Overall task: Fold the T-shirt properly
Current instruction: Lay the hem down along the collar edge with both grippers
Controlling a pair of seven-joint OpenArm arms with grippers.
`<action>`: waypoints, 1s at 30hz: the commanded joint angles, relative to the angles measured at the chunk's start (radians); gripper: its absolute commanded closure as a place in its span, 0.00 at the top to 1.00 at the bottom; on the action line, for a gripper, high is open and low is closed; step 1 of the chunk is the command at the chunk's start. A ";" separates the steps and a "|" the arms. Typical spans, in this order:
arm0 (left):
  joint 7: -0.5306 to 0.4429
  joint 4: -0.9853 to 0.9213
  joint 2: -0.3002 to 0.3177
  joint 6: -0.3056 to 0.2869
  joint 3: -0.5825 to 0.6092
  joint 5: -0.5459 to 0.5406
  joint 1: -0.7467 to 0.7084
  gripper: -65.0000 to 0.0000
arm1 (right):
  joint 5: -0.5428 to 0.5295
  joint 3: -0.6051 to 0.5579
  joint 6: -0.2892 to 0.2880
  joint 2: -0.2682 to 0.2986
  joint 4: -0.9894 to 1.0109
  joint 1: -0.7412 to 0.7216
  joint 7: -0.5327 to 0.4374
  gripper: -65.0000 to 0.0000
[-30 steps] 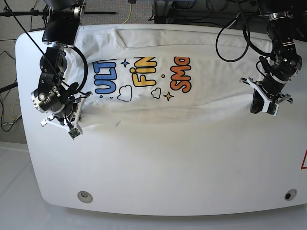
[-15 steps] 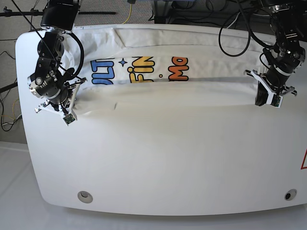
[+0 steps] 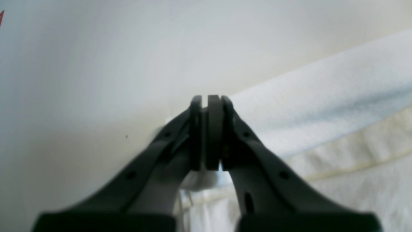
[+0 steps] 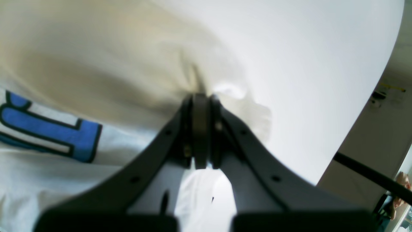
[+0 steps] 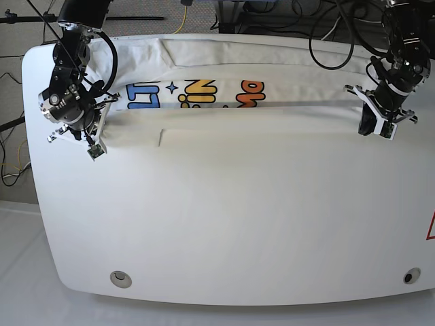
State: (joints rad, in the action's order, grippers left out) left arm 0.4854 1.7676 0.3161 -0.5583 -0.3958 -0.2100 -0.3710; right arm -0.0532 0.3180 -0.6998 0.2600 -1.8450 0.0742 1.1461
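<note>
The white T-shirt (image 5: 204, 95) lies along the far side of the white table (image 5: 224, 224). Its near layer is lifted and drawn taut between my two grippers, covering the lower half of the blue, yellow and orange print. At the base view's left, my right gripper (image 5: 100, 136) is shut on a bunched edge of the T-shirt (image 4: 225, 93); blue lettering (image 4: 48, 129) shows beside it. Over on that view's right, my left gripper (image 5: 367, 121) holds the other end. In the left wrist view the left gripper (image 3: 206, 100) is pressed shut, with white T-shirt cloth (image 3: 322, 106) beside and under it.
Two round holes (image 5: 120, 278) (image 5: 408, 276) sit near the table's front corners. A red mark (image 5: 431, 227) shows at the right edge. Cables (image 5: 326, 47) hang behind the far edge. The rounded table edge (image 4: 363, 106) drops to the floor close to my right gripper.
Both grippers have moved toward the table's far side, carrying the shirt's near edge with them. The lifted layer now hides more of the print.
</note>
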 commanded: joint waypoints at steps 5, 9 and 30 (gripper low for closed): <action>-0.015 0.032 0.037 0.010 -0.013 -0.004 -0.035 0.01 | -0.007 -0.003 0.002 0.008 -0.008 0.017 -0.010 0.00; -0.014 0.039 0.037 0.010 -0.012 -0.002 -0.055 0.01 | -0.011 -0.004 0.002 0.001 -0.012 0.037 -0.010 0.00; -0.022 0.034 0.050 0.010 -0.020 -0.001 -0.060 0.01 | 0.023 -0.006 0.002 -0.015 0.027 0.035 -0.021 0.00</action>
State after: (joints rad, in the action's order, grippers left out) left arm 0.4816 1.7924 0.3527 -0.5583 -0.4053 -0.2066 -0.4419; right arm -0.0296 0.3080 -0.6998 0.2321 -1.8275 0.1284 1.1442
